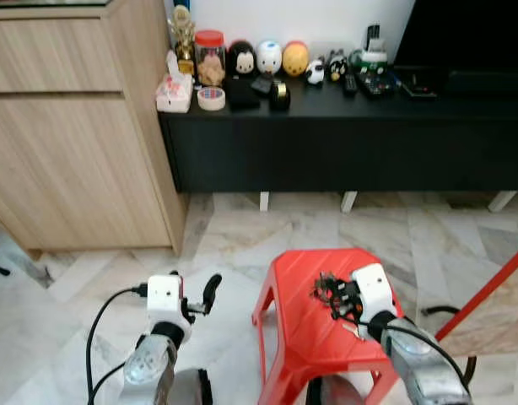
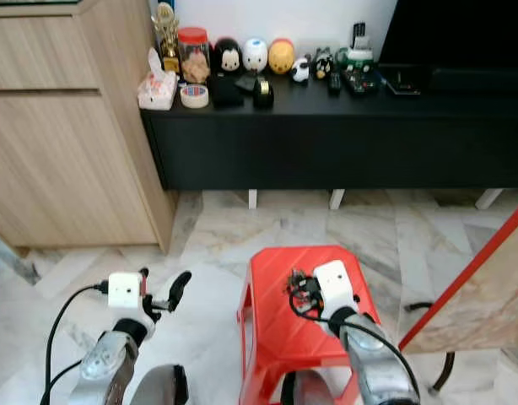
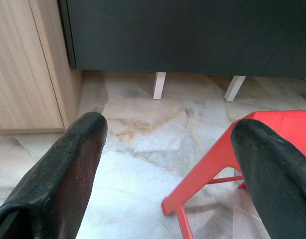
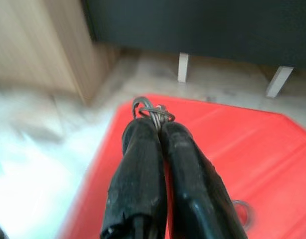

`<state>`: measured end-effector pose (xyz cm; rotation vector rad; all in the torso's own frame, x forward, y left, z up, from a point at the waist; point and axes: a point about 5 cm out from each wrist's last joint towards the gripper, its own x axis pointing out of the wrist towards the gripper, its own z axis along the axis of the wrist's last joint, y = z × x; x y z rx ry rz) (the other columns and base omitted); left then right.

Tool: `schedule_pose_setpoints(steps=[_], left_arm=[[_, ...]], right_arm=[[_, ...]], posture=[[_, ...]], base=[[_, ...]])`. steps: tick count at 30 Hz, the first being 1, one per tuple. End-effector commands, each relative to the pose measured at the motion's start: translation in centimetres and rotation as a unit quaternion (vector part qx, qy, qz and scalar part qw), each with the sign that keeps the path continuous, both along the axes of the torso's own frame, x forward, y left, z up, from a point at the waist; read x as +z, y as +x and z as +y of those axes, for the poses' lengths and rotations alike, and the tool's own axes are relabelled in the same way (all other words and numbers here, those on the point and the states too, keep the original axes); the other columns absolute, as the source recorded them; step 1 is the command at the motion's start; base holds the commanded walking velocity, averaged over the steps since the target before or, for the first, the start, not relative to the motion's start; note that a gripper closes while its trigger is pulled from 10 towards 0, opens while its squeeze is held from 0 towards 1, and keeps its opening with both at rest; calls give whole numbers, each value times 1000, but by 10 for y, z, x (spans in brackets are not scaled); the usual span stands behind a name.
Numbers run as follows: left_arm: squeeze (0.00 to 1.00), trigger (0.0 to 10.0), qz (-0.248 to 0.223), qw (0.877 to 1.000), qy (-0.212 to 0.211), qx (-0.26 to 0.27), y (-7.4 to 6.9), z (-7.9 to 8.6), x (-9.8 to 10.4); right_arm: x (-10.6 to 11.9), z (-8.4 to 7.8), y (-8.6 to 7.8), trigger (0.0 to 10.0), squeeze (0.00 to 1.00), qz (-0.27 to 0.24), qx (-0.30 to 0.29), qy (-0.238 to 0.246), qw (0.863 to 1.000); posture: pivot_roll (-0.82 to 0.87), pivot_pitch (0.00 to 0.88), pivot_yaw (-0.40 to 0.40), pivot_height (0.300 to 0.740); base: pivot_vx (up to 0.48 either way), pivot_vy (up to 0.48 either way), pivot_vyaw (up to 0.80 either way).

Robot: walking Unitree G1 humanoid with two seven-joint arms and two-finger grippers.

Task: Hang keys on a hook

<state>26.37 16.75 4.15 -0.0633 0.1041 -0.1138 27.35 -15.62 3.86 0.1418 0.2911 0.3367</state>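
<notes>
While clamped on wire-ringed keys [image 4: 152,112], right tool [image 4: 160,125] above glossy red stool [image 1: 303,325].

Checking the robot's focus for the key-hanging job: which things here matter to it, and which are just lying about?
Job:
- keys, pinched in the right hand
- red stool beneath them

Lying about:
- tape roll
- round toys
- trophy
- black cabinet
- open left hand

- I can read no text, label, brand, number or sign anywhere in front of me.
- The jar [image 1: 210,56], the round figurines [image 1: 268,57] and the other small things on the black tabletop [image 1: 343,99] are too small and blurred to show any lettering.
- The red stool [image 1: 314,316] and the wooden cabinet [image 1: 73,126] carry no markings I can make out.
</notes>
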Motion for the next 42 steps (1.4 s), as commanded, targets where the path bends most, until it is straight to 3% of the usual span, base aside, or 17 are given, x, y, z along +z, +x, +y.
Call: schedule_pose_setpoints(steps=[1, 2, 3, 7, 10, 11, 14, 20, 22, 24, 26, 27, 29, 31, 32, 33, 42], left_arm=[[0, 10000, 1, 1000, 4, -4, -1, -3, -1], [0, 10000, 1, 1000, 4, -4, -1, -3, -1], [0, 10000, 1, 1000, 4, -4, -1, -3, -1], [0, 10000, 0, 1000, 3, -4, 0, -4, -1], [0, 10000, -1, 1000, 1, -2, 2, -5, 0], [0, 10000, -3, 1000, 0, -1, 2, -5, 0], [0, 10000, -3, 1000, -2, 1, 2, -5, 0], [0, 10000, -5, 1000, -3, 5, 2, -6, 0], [0, 10000, -6, 1000, -4, 6, 2, -7, 0], [0, 10000, -6, 1000, -3, 7, 2, -7, 0], [0, 10000, -6, 1000, -3, 7, 2, -7, 0], [0, 10000, -6, 1000, -3, 7, 2, -7, 0], [0, 10000, -6, 1000, -2, 7, 2, -7, -1], [0, 10000, -6, 1000, -2, 8, 2, -7, -1], [0, 10000, -6, 1000, -1, 8, 2, -7, -1], [0, 10000, -6, 1000, -1, 8, 2, -7, -1], [0, 10000, -7, 1000, 0, 7, 3, -8, -1]], right_arm=[[17, -7, 6, 0, 0, -38, -26, 45, 998], [23, -6, 7, 2196, 0, -53, -36, 78, 995], [31, -6, 9, 10000, 0, -71, -62, 111, 989], [39, -12, 14, 10000, 0, -102, -132, 121, 978], [43, -19, 16, 10000, 0, -123, -186, 95, 970], [44, -23, 16, 10000, 0, -139, -213, 40, 966], [43, -22, 16, 10000, 0, -139, -219, 36, 965], [40, -21, 16, 10000, 0, -130, -229, 67, 962], [35, -17, 18, 10000, 0, -100, -238, 135, 957], [33, -12, 20, 10000, 0, -110, -192, 17, 975], [35, -8, 20, 10000, 0, -155, -138, -141, 968], [41, -14, 21, 10000, 0, -153, -189, -51, 969], [44, -28, 21, 10000, 0, -130, -279, 155, 939], [46, -28, 22, 10000, 0, -135, -267, 166, 939], [48, -24, 23, 10000, 0, -148, -229, 105, 956], [48, -21, 23, 10000, 0, -149, -218, 94, 960], [47, -20, 20, 10000, 0, -168, -223, 70, 958]], posture=[[-6, 42, -66, 601], [-6, 42, -66, 601], [-6, 42, -66, 601], [-11, 37, -69, 601], [-9, 35, -71, 601], [-10, 34, -72, 601], [-13, 33, -73, 601], [-10, 31, -79, 601], [-9, 32, -82, 601], [-9, 32, -82, 601], [-9, 32, -82, 601], [-12, 32, -80, 601], [-12, 35, -81, 601], [-15, 35, -80, 601], [-15, 35, -80, 601], [-11, 33, -80, 601], [-11, 33, -78, 601]], base=[[0, 0, 0], [0, 0, 0], [0, 0, 0], [0, 0, 0], [0, 0, 0], [0, 0, 0], [0, 0, 0], [0, 0, 0], [0, 0, 0], [0, 0, 0], [0, 0, 0], [0, 0, 0], [0, 0, 0], [0, 0, 0], [0, 0, 0], [0, 0, 0], [0, 0, 0]])
